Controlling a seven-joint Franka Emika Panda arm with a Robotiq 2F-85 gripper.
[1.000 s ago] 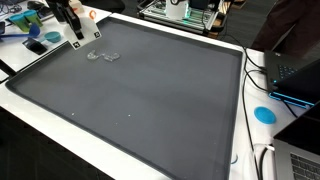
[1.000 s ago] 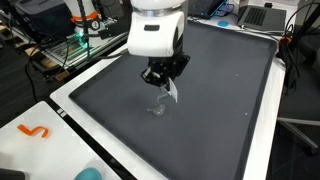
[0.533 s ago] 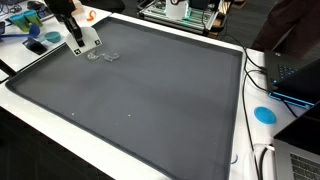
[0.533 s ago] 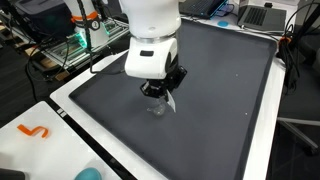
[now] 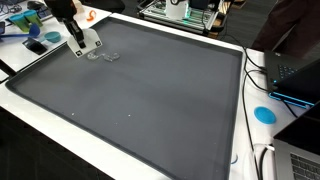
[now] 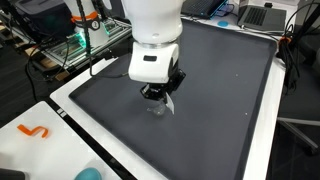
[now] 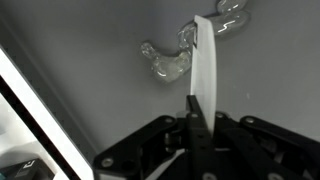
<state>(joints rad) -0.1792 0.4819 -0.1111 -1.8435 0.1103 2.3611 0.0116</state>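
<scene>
Wrist view, fingers (image 7: 187, 120) pinching flat white piece (image 7: 206, 65), its length pointing up-frame

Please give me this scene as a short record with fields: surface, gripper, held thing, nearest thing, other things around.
surface: dark grey mat on a white table
gripper: gripper low over the mat, shut on a white piece
held thing: the white piece, broad and flat, pointing toward the clear object
nearest thing: the clear object, curved, lying on the mat; contact with the white piece cannot be told
others: orange curved piece; blue disc
</scene>
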